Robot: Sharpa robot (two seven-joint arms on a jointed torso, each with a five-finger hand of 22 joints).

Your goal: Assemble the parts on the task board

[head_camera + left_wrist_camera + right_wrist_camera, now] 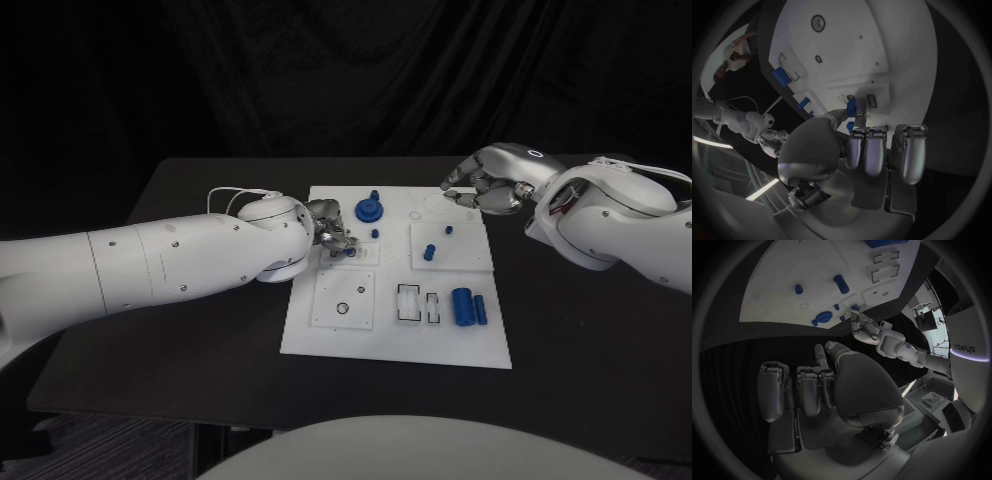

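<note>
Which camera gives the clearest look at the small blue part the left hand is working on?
The left wrist view: the small blue part stands just past the left hand, at its fingertips, by a slot of the task board. In the head view the part is mostly hidden behind that hand. The right wrist view shows it tiny and far away.

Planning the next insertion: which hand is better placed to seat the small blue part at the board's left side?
Left. The left hand is already over the task board, fingers at the small blue part. The right hand hangs off the board's far corner.
</note>
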